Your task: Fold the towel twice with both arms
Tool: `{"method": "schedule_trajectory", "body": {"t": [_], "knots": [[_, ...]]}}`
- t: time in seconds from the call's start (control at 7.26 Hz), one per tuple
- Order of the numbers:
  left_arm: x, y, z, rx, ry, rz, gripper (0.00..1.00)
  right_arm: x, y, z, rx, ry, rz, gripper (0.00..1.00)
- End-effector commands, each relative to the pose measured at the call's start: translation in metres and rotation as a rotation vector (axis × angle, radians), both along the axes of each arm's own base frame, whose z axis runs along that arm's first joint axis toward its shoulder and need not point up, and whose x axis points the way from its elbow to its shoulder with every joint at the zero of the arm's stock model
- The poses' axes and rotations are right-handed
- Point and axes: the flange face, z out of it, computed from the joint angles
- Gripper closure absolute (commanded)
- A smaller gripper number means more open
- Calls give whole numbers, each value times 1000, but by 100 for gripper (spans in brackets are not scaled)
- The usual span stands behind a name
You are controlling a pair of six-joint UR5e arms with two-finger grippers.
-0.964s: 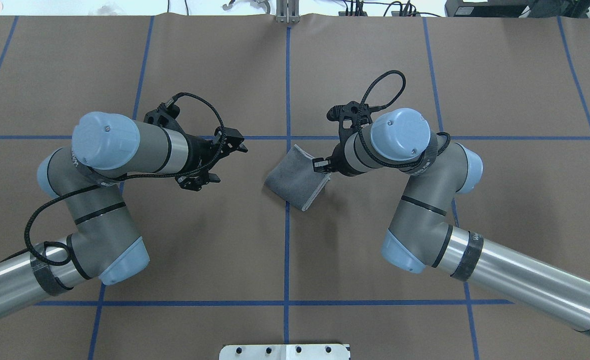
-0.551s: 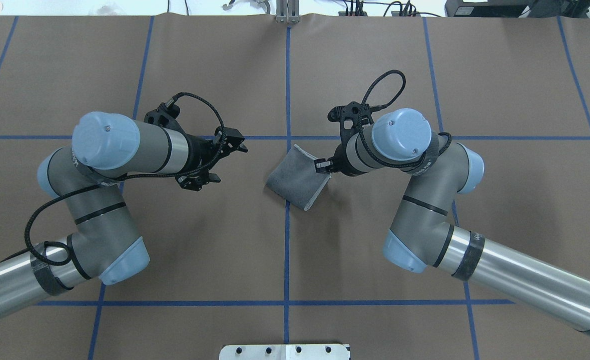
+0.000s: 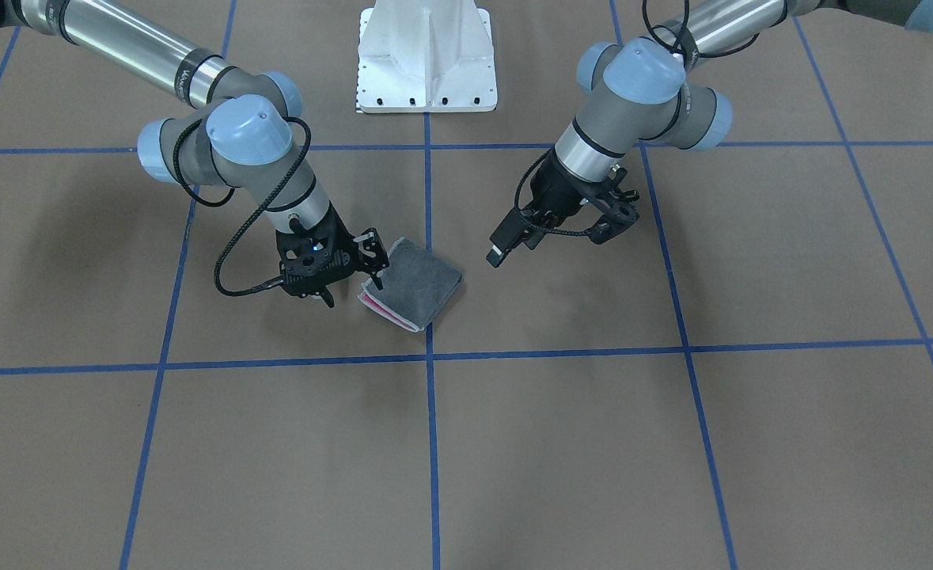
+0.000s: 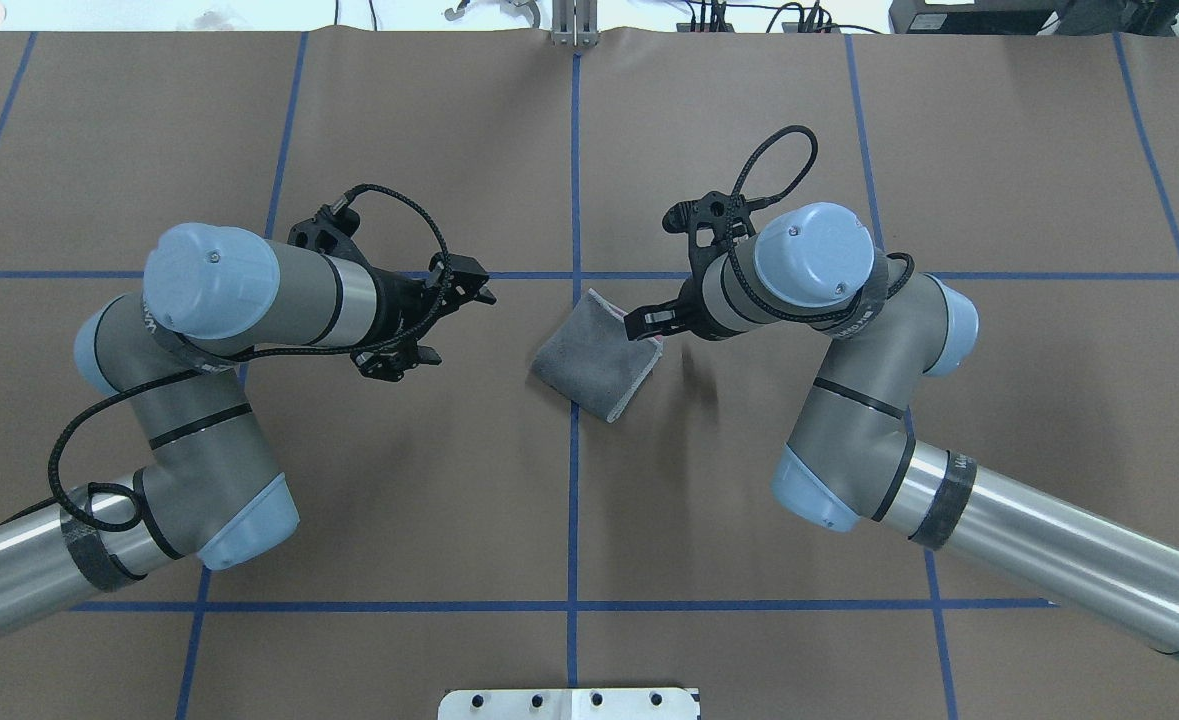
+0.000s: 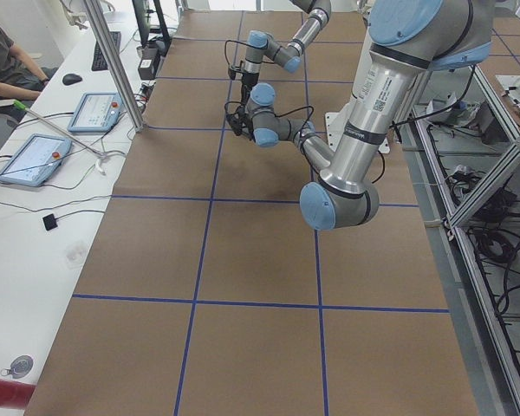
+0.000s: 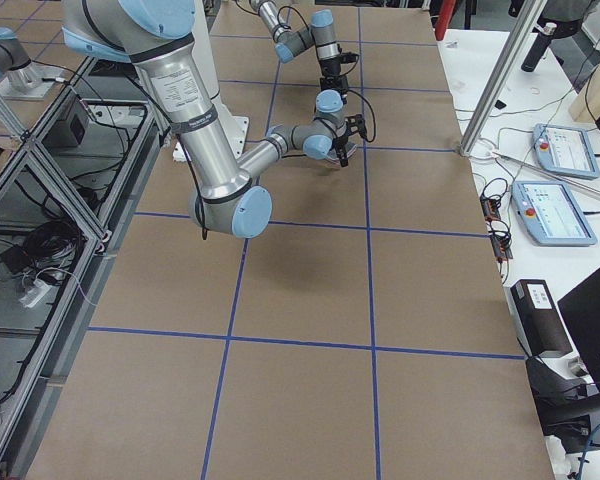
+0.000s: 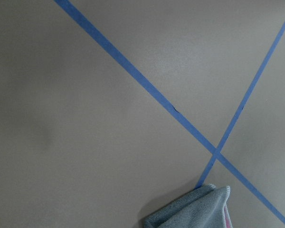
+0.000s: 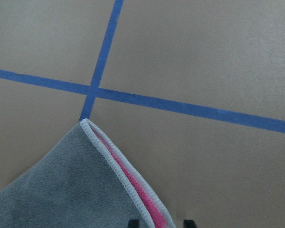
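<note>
Brown-papered table (image 4: pixel 399 480) with blue tape grid (image 4: pixel 576 500). Left gripper (image 4: pixel 461 327) over bare paper, jaws spread wide, empty. Towel (image 4: pixel 589 355) folded, grey face up, flat beside a tape crossing (image 4: pixel 576 275). Right gripper (image 3: pixel 353 292) at its hemmed edge, jaws parted astride it.

From my station I see the towel (image 8: pixel 61 190) run off the bottom edge of the right wrist view, where only the tips of the right pincer (image 8: pixel 160 223) show, just one corner of it enters the left wrist view, and in both side views it is too small to make out.
</note>
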Motion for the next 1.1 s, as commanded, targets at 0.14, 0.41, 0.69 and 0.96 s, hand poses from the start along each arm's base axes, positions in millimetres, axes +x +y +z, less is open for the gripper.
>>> {"method": "schedule_trajectory", "body": {"t": [0.14, 0.41, 0.69, 0.96], "knots": [[-13, -1, -9, 13, 19, -8, 0, 19, -2, -17, -75, -64, 33, 0], [-58, -12, 5, 42, -30, -18, 0, 100, -18, 25, -149, -61, 92, 0], [-135, 17, 69, 224, -212, 81, 0, 191, -47, 96, -246, -23, 151, 0], [-216, 38, 165, 401, -447, 198, 0, 295, -54, 177, -249, 53, 164, 0]]}}
